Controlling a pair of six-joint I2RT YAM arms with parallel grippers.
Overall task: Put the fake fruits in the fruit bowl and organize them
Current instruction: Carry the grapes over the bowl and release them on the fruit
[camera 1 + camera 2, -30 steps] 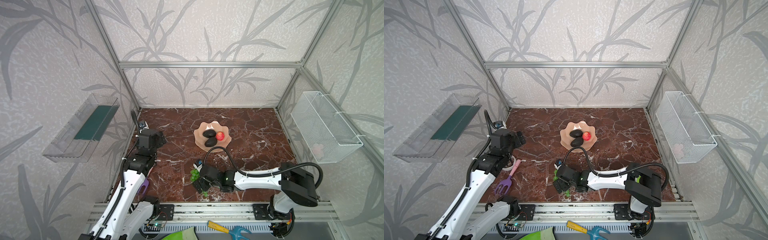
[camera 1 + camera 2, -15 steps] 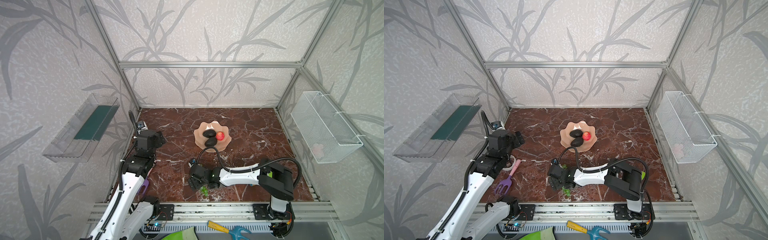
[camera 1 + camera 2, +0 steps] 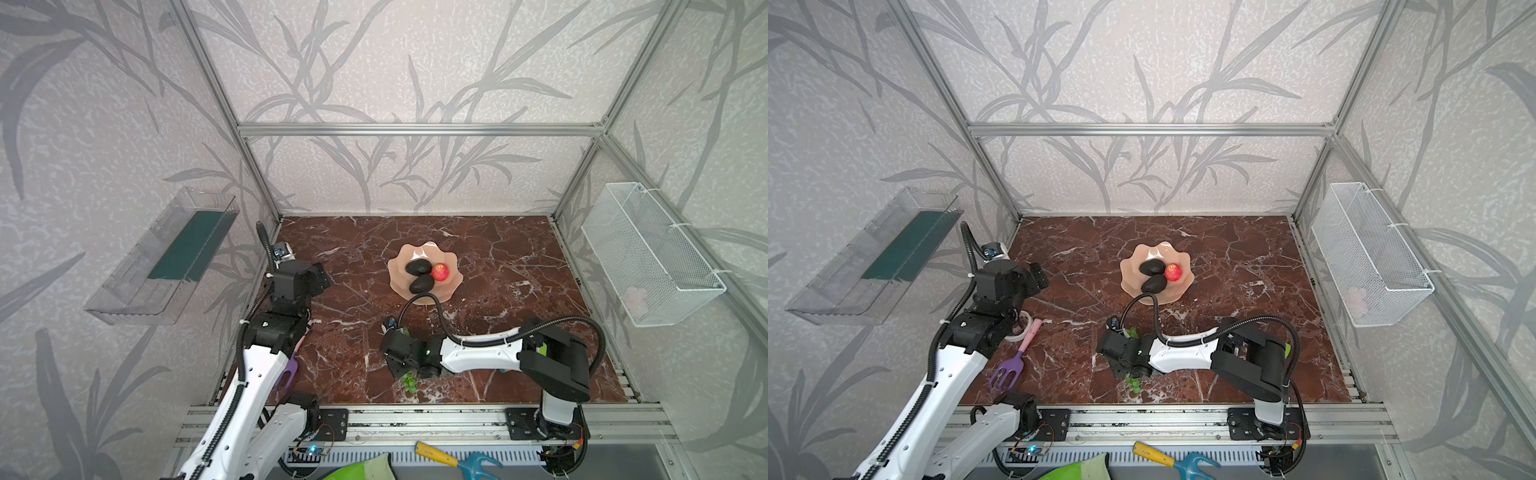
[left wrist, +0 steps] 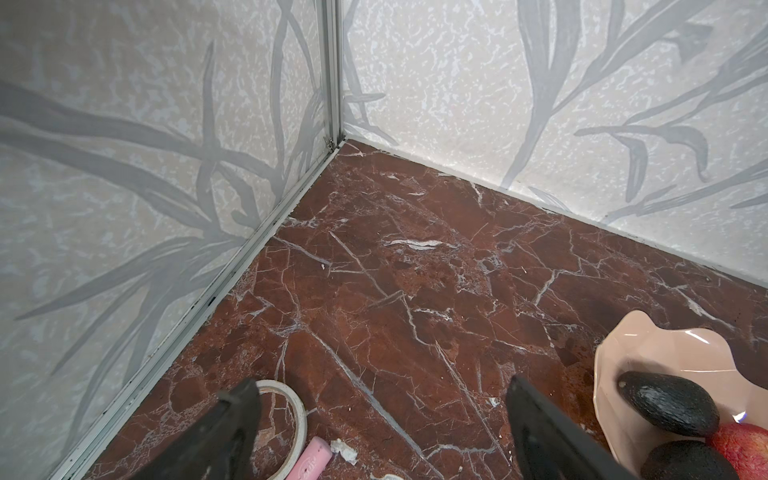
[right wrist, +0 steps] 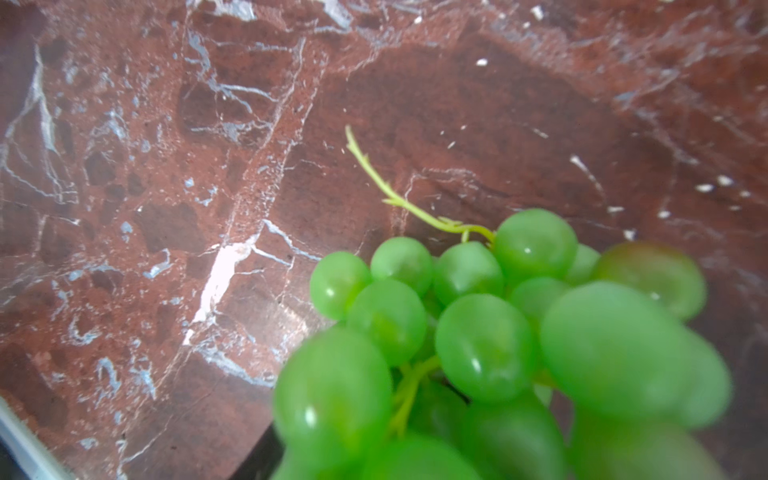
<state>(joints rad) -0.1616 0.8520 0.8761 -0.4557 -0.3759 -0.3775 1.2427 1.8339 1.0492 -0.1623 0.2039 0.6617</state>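
In a top view the right gripper (image 3: 404, 365) sits low over the grapes (image 3: 409, 380), well apart from the fruit bowl (image 3: 417, 250) holding 2 avocados (image 3: 419, 267) and the apple (image 3: 440, 272); whether its jaws clamp them I cannot tell. The right wrist view alone shows loose berries: a partial pinch could drop the bunch. The left wrist view shows the left gripper (image 4: 380, 390) spread, empty.

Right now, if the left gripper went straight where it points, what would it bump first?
Probably the bare marble table, short of the corner walls. The tape roll sits to one side of the open left gripper and the fruit bowl to the other, neither in line. Depth is unclear.
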